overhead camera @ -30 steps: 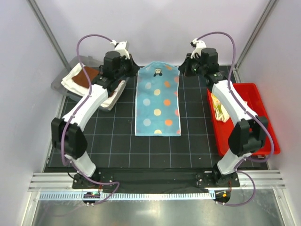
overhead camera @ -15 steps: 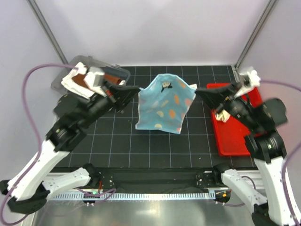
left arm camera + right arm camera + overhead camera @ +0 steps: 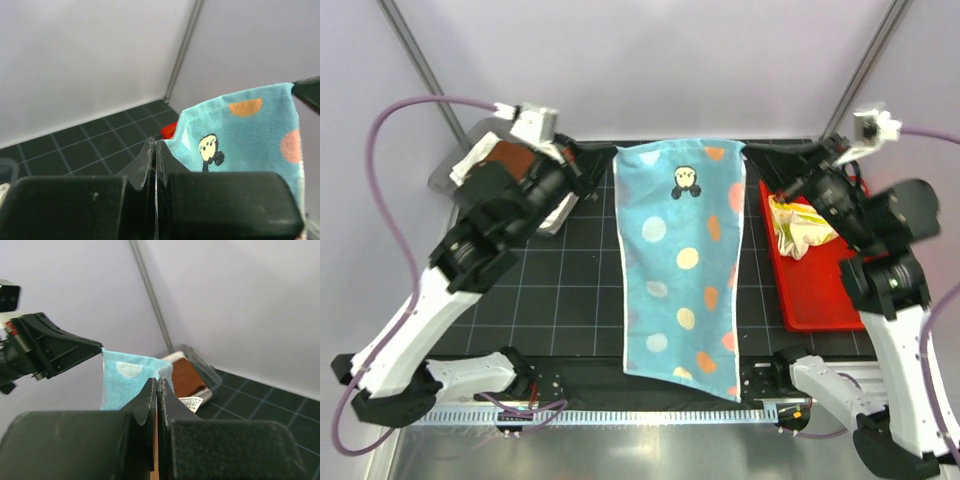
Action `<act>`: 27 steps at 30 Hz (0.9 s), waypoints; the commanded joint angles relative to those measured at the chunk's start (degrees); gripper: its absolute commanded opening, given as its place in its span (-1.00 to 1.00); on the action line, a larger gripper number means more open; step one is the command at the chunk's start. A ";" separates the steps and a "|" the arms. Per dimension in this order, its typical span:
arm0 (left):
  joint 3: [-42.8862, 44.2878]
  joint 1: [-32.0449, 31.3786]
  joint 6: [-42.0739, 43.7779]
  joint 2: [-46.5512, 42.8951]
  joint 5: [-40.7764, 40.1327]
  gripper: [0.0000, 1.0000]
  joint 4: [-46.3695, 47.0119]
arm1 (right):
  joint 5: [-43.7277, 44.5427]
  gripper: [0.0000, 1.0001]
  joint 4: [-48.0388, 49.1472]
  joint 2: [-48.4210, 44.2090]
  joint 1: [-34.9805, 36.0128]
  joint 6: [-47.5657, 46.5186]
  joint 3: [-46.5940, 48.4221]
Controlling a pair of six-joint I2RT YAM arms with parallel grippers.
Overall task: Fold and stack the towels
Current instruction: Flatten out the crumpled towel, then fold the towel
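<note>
light-blue towel (image 3: pixel 685 270) hung, long axis vertical, top corners in the clamped left gripper (image 3: pixel 607 152) and right gripper (image 3: pixel 752 151)

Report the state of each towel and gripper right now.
light-blue dotted towel: held up, hanging spread out
left gripper: shut on one top corner
right gripper: shut on the other top corner
yellow towel: crumpled in the red bin
rust-brown towel: lying on the cream-white towel
</note>
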 commanded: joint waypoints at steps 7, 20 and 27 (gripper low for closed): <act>-1.74 16.05 0.43 19.68 5.28 -1.00 5.41 | 6.82 -0.98 3.89 22.29 -0.54 -14.52 -1.13; 6.26 25.29 7.28 42.72 13.37 -1.00 13.50 | -3.55 -0.98 1.34 55.88 -5.82 -31.66 11.62; 3.63 25.47 10.45 42.48 17.24 -1.00 13.42 | -3.03 -0.98 -1.47 60.55 -5.82 -36.41 14.26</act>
